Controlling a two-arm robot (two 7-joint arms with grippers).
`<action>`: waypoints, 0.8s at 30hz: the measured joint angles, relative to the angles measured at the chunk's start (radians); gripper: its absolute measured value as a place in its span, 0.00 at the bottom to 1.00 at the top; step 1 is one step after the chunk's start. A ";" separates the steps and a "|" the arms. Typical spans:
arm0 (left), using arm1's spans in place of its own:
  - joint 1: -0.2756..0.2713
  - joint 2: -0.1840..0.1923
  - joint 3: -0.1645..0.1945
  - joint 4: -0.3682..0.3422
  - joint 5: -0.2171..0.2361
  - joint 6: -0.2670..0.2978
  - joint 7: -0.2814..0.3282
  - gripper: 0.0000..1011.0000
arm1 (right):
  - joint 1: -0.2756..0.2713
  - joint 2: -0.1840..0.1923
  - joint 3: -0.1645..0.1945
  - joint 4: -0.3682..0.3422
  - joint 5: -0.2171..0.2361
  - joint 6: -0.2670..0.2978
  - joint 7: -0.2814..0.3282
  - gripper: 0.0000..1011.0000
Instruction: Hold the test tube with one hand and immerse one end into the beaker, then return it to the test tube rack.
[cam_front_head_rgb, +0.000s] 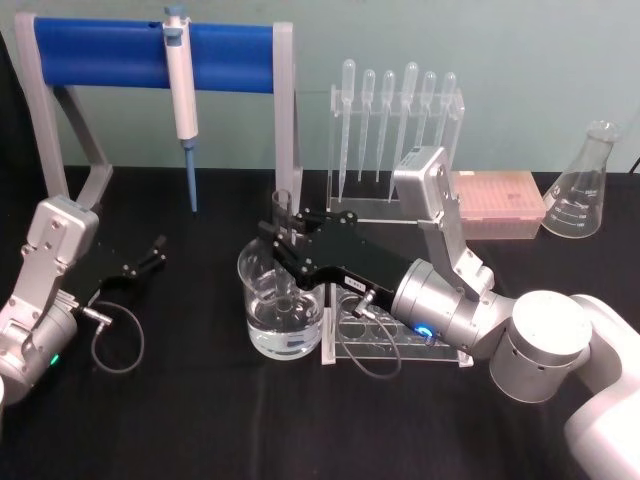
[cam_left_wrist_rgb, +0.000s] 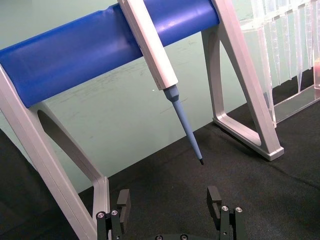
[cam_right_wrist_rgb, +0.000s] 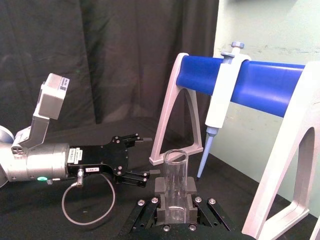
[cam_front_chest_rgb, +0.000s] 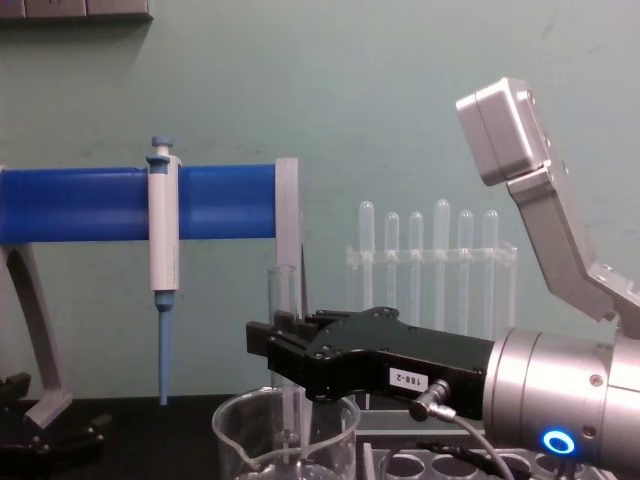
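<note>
The test tube (cam_front_head_rgb: 283, 205) is a clear glass cylinder standing upright, rim up, with my right gripper (cam_front_head_rgb: 285, 235) shut on its middle. Its lower end hangs inside the beaker (cam_front_head_rgb: 262, 300), a wide glass cup partly filled with clear water. In the chest view the test tube (cam_front_chest_rgb: 283, 300) drops past the beaker (cam_front_chest_rgb: 240, 440) rim, down to about the water level. The right wrist view has the tube (cam_right_wrist_rgb: 175, 165) clamped between the pads of the right gripper (cam_right_wrist_rgb: 175, 189). My left gripper (cam_front_head_rgb: 152, 255) rests open at the far left of the table, empty in the left wrist view (cam_left_wrist_rgb: 169, 205).
A blue-bar stand (cam_front_head_rgb: 110, 50) holds a white-and-blue pipettor (cam_front_head_rgb: 183, 100) behind the beaker. A rack with round holes (cam_front_head_rgb: 395, 335) sits right of the beaker under my right arm. Plastic pipettes (cam_front_head_rgb: 395, 120), a pink tip box (cam_front_head_rgb: 495, 200) and a conical flask (cam_front_head_rgb: 585, 185) line the back right.
</note>
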 joint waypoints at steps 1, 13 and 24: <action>0.000 0.000 0.000 0.000 0.000 0.000 0.000 0.99 | 0.000 0.000 0.000 0.000 0.000 0.000 0.000 0.22; 0.000 0.000 0.000 0.000 0.000 0.000 0.000 0.99 | 0.000 0.000 0.000 0.000 0.000 0.000 0.000 0.22; 0.000 0.000 0.000 0.000 0.000 0.000 0.000 0.99 | 0.000 0.000 0.000 0.000 0.000 0.000 0.000 0.22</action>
